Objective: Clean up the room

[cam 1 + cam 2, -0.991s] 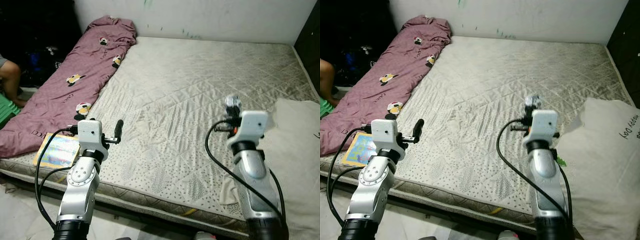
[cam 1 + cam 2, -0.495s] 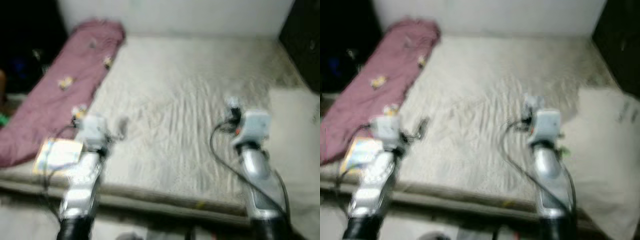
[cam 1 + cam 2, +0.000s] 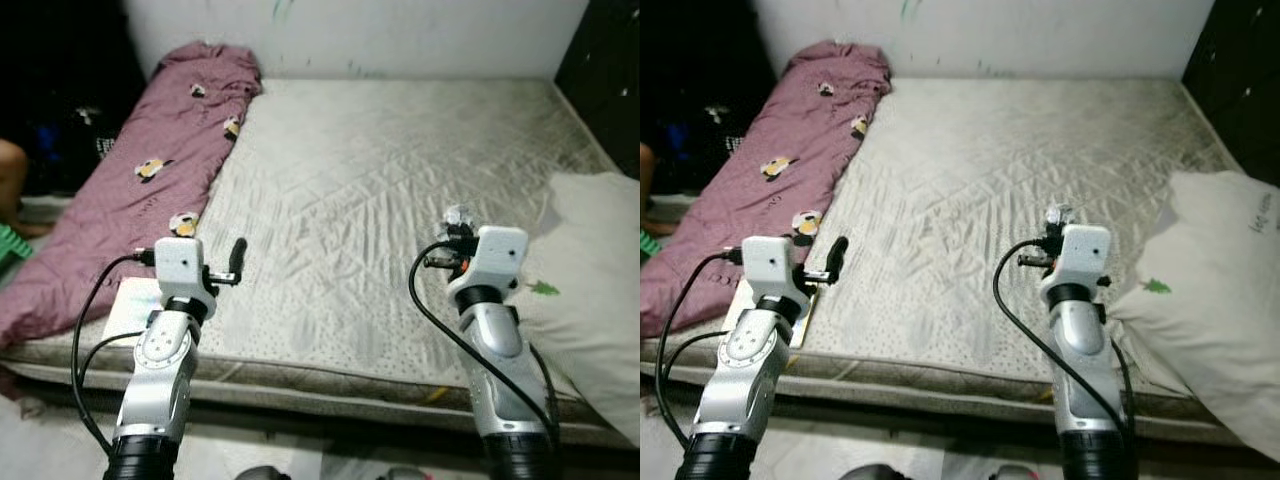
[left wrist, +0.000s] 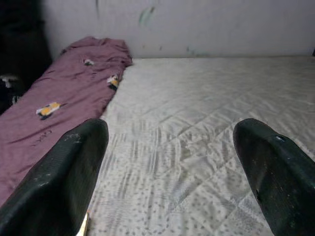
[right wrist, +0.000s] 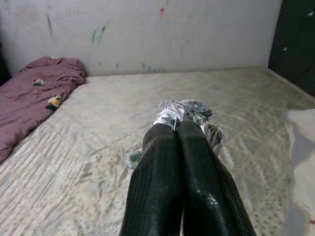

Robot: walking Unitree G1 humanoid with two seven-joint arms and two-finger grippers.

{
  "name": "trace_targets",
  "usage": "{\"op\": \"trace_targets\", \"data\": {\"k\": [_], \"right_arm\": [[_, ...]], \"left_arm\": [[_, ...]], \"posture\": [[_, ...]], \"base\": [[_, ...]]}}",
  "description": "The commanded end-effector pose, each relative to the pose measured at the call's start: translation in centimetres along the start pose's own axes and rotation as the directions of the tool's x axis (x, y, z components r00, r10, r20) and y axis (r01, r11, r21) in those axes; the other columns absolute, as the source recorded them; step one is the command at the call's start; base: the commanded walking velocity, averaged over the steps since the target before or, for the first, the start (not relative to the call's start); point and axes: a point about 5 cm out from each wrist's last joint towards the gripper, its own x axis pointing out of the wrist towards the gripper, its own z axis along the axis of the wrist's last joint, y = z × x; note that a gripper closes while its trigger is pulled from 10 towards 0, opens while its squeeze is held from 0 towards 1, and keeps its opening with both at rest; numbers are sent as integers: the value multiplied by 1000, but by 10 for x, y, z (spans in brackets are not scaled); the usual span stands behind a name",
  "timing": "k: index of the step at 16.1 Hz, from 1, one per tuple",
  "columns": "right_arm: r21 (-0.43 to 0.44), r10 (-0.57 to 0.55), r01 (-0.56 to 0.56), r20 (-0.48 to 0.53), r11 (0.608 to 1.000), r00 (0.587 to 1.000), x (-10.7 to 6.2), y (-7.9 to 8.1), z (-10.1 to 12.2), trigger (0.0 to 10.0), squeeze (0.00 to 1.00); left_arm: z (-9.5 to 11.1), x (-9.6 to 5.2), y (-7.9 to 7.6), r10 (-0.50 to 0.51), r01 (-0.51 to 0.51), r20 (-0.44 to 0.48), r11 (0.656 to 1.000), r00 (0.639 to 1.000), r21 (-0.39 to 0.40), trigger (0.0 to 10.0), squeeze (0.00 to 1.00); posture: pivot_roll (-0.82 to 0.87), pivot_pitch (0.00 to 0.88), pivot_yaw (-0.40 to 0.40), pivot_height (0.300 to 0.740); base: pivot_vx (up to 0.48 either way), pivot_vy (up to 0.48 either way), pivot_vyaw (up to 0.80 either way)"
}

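The right gripper point(image 5: 183, 129) pinches a crumpled foil wrapper point(image 5: 184, 112) above the mattress point(image 3: 400, 150), the left gripper point(image 4: 172, 162) is spread empty, so disposal seems left

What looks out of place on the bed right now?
A flat book lies at the mattress edge beside the bunched maroon blanket. The white pillow overhangs the opposite edge. The right gripper holds a crumpled foil wrapper.

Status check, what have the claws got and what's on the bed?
Right claw shut on crumpled foil wrapper, held above mattress. Left claw open, empty. Maroon blanket along bed's left side, white pillow at right edge.
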Motion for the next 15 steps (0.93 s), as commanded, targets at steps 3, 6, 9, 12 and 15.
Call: {"op": "trace_targets", "data": {"k": [3,6,9,12,15], "right_arm": [[-29,4,-5,-32,1000,999,-5,0,-4,10000,0],[29,-5,7,-50,1000,999,-7,-4,-7,10000,0],[29,-11,11,-25,1000,1000,-3,-5,-2,10000,0],[30,-2,2,-1,1000,1000,2,-4,3,10000,0],[24,-9,9,-1,1000,1000,3,-6,3,10000,0]], "left_arm": [[2,-1,9,22,-23,18,999,1000,32,10000,0],[-2,-2,13,60,-60,1,998,998,-21,10000,0],[-1,0,11,38,-38,1,999,999,-16,10000,0],[2,5,8,19,-18,12,1000,1000,-13,10000,0],[2,6,7,22,-22,5,1000,1000,-16,10000,0]], "posture": [[-86,0,59,740],[-87,0,51,740],[-87,0,59,740],[-91,0,65,740],[-95,0,66,740]], "base": [[0,0,0],[0,0,-267],[0,106,-800],[0,389,-419],[0,480,0]]}}
